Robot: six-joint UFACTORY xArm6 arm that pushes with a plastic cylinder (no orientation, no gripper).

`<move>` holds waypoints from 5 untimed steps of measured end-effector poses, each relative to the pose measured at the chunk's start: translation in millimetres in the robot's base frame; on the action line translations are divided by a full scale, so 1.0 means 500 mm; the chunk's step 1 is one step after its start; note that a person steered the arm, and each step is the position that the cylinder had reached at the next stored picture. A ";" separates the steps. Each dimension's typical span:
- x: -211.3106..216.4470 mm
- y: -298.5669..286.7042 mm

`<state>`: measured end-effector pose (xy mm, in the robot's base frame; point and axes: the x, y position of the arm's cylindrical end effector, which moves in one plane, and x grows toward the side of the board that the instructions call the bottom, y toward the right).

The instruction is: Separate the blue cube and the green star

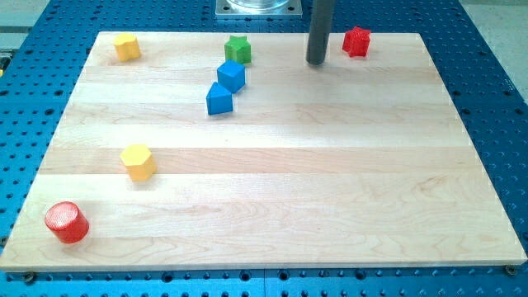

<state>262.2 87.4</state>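
Observation:
The blue cube [232,76] lies near the view's top, left of centre, on the wooden board [330,181]. The green star [238,49] sits just above it, very close, almost touching. A second blue block [219,99], wedge-like, touches the cube's lower left. My tip [316,62] is the end of the dark rod, to the right of the cube and the star, about a hundred pixels away and touching no block.
A red star-like block [356,41] sits right of the tip near the top edge. A yellow block [126,47] is at the top left, a yellow hexagon [138,162] at the left, a red cylinder [66,222] at the bottom left.

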 end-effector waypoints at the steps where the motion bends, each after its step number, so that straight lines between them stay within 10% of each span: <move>1: 0.041 -0.127; 5: 0.024 -0.244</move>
<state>274.4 -34.4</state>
